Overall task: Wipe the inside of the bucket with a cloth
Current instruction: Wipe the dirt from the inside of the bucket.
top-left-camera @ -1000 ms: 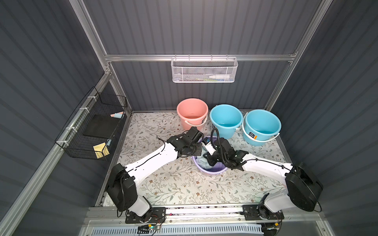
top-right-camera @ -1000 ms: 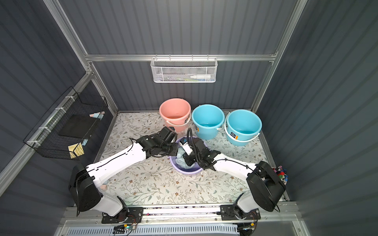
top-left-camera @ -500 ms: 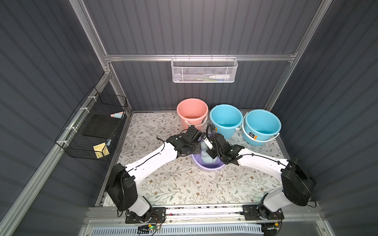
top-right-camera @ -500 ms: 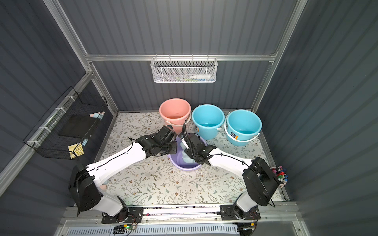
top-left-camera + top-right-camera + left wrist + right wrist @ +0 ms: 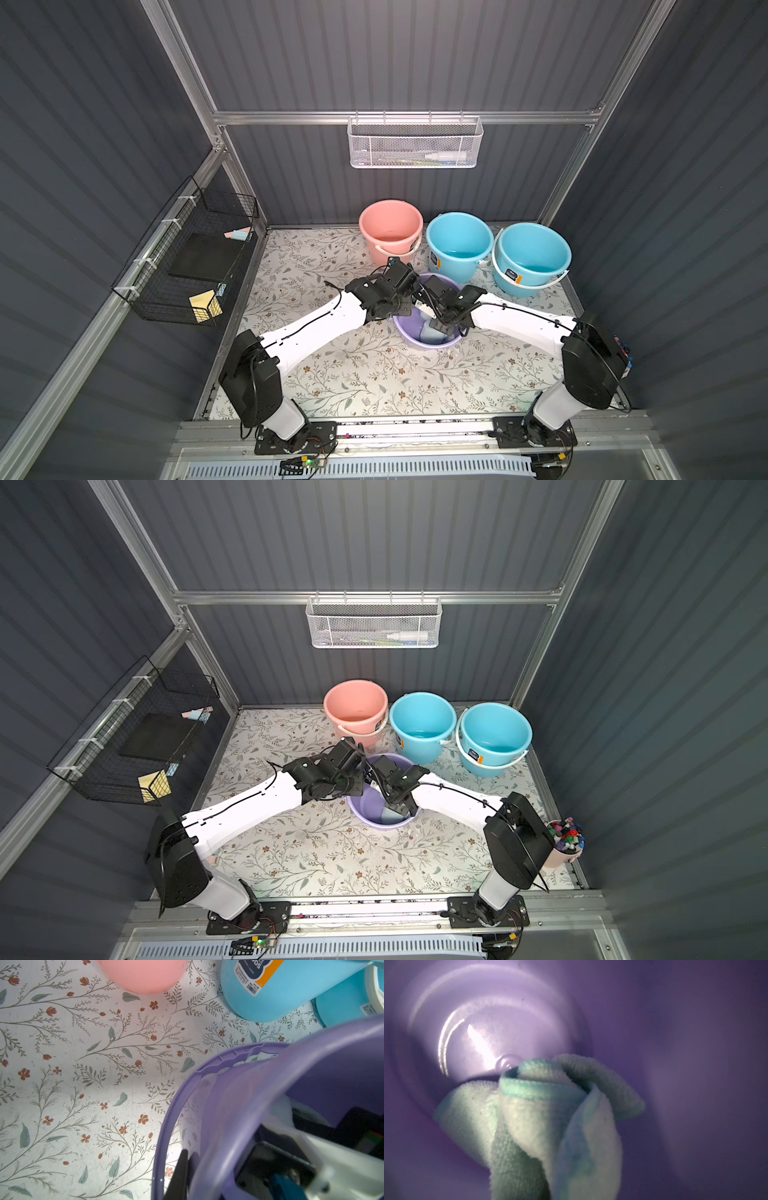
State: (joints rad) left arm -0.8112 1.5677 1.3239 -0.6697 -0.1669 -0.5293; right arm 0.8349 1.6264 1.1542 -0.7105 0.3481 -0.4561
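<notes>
A lilac bucket [image 5: 405, 332] [image 5: 361, 808] stands mid-table in both top views. My left gripper [image 5: 189, 1154] is shut on its left rim, one black finger [image 5: 180, 1174] outside the wall [image 5: 239, 1095] and the other behind it. My right gripper [image 5: 440, 326] [image 5: 401, 808] reaches down inside, near the bucket's front right wall, shut on the pale aqua cloth [image 5: 428, 332] [image 5: 390, 816]. In the right wrist view the bunched cloth [image 5: 550, 1109] hangs over the shiny bucket floor [image 5: 508, 1028] and hides the fingers.
A pink bucket [image 5: 390, 226] and two blue buckets [image 5: 459, 241] [image 5: 534, 255] stand close behind the lilac one. A white mesh basket [image 5: 413, 143] hangs on the back wall and a black wire basket [image 5: 187, 266] on the left wall. A cup of markers [image 5: 565, 841] stands on the table at the right edge.
My right gripper swept the cloth toward the bucket's far left side, then back to the near right wall. The left gripper kept its hold on the rim.
</notes>
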